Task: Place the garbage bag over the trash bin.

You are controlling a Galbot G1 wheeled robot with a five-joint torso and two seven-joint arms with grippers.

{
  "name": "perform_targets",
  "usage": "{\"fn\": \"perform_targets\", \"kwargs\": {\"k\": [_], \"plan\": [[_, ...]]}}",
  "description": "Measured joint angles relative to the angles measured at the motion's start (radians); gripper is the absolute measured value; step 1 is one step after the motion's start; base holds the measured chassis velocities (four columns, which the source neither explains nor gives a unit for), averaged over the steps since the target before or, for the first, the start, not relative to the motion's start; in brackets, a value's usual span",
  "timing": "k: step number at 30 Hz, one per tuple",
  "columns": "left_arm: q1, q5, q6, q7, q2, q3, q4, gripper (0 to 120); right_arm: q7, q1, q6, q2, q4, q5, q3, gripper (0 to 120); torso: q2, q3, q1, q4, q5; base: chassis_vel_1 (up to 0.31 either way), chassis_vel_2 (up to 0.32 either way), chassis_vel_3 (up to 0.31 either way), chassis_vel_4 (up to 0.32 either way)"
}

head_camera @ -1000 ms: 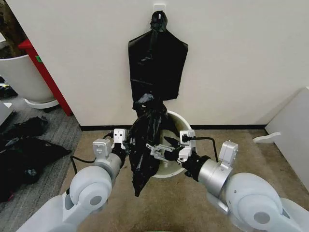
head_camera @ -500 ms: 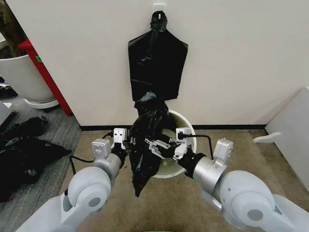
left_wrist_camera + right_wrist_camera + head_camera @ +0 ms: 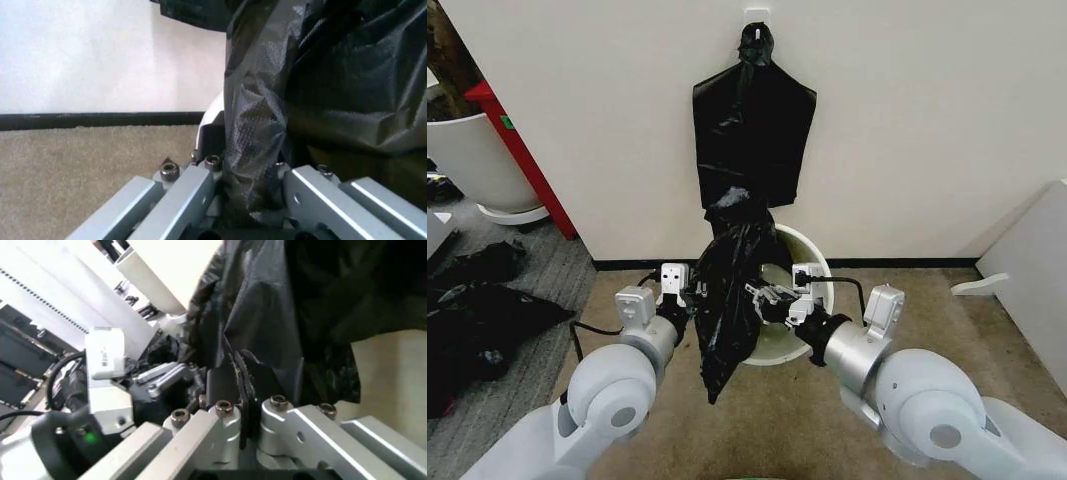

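Head view shows you the thin, wrinkled, glossy black plastic garbage bag [image 3: 725, 300] hanging lengthwise in front of the small round cream-white plastic trash bin [image 3: 812, 262], which stands on the tan carpet [image 3: 627, 290] against the white wall [image 3: 907, 120]. Your left hand [image 3: 689, 292] is clenched on the bag's left edge, the plastic pinched between its fingers [image 3: 180, 200]. Your right hand [image 3: 765, 297] touches the bag's right side with its fingers [image 3: 227, 390] pressed together on a fold.

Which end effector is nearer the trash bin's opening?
Right. The right end effector sits over the trash bin opening, against the garbage bag; the left end effector holds the bag outside the rim.
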Motion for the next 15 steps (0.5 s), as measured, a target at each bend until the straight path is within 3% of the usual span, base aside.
{"fn": "perform_targets", "kwargs": {"k": [15], "plan": [[-0.003,0.005,-0.013,0.003,-0.002,-0.027,0.023,0,0.077,-0.031,0.004,-0.086,0.048,0.007,0.109,0,0.000,0.000,0.000,0.0000,0.0000,0.000,0.000,0.000,0.000]]}}
